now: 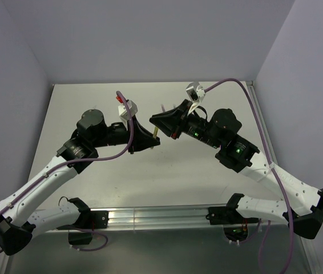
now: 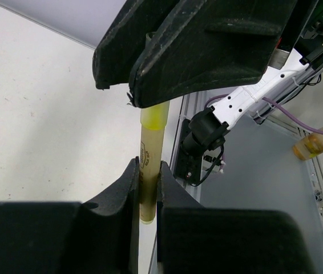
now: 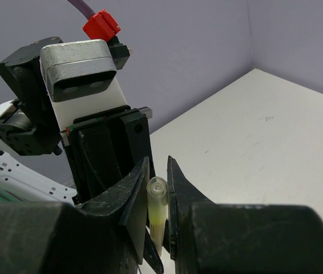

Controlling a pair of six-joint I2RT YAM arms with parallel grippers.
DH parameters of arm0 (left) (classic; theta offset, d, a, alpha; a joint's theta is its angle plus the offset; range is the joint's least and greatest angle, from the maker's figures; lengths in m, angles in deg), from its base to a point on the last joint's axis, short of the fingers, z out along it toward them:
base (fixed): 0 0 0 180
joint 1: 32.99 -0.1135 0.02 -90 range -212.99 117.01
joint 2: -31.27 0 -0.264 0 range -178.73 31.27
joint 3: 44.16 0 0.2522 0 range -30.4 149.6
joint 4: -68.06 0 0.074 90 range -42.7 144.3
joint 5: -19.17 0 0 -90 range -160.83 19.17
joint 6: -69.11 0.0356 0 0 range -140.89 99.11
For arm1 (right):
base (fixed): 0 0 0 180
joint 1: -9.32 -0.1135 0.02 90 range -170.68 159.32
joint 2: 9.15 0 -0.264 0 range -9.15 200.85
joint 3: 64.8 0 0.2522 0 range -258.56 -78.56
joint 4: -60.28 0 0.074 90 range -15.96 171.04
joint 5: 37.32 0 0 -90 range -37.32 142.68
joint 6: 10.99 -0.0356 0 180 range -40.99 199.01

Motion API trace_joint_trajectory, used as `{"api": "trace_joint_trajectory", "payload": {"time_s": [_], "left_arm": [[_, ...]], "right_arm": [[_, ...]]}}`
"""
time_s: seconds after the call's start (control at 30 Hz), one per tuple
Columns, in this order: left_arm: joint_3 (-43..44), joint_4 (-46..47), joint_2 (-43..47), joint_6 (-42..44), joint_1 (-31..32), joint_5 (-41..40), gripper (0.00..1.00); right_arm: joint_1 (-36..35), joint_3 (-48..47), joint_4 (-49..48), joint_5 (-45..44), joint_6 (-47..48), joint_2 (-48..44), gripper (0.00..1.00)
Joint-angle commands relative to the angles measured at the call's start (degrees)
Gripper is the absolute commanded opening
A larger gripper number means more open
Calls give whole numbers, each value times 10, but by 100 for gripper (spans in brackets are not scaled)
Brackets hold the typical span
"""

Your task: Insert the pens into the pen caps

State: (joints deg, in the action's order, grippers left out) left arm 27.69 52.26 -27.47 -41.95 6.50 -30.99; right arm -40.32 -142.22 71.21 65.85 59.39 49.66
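Top external view: your left arm [image 1: 47,177] and right arm [image 1: 281,180] reach inward, meeting above the table [image 1: 178,182].
Left gripper [image 2: 148,168]: clamped on yellow pen [image 2: 150,137].
Right gripper [image 3: 158,171]: clamped on pen cap [image 3: 157,197].

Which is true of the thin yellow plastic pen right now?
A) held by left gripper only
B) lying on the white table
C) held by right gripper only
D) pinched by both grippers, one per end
D: the left gripper pinches the thin yellow plastic pen low down in its wrist view; the right gripper clamps the other end in its own.
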Motion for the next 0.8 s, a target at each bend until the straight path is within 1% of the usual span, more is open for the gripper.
{"api": "trace_joint_trajectory", "payload": {"time_s": [0.0, 0.2, 0.4, 0.53, 0.77], "left_arm": [[68, 187, 13, -19, -32, -94, 0], [18, 259, 27, -57, -33, -114, 0], [-18, 313, 35, -79, -32, -158, 0], [-35, 331, 36, -86, -31, -182, 0], [-23, 332, 28, -79, -31, -190, 0]], "right_arm": [[-41, 42, 173, 104, 1, 16, 0], [-41, 21, 178, 91, 1, 23, 0], [-41, -11, 199, 83, 3, 37, 0], [-41, -28, 208, 85, 7, 44, 0], [-41, -18, 215, 102, 6, 56, 0]]}}
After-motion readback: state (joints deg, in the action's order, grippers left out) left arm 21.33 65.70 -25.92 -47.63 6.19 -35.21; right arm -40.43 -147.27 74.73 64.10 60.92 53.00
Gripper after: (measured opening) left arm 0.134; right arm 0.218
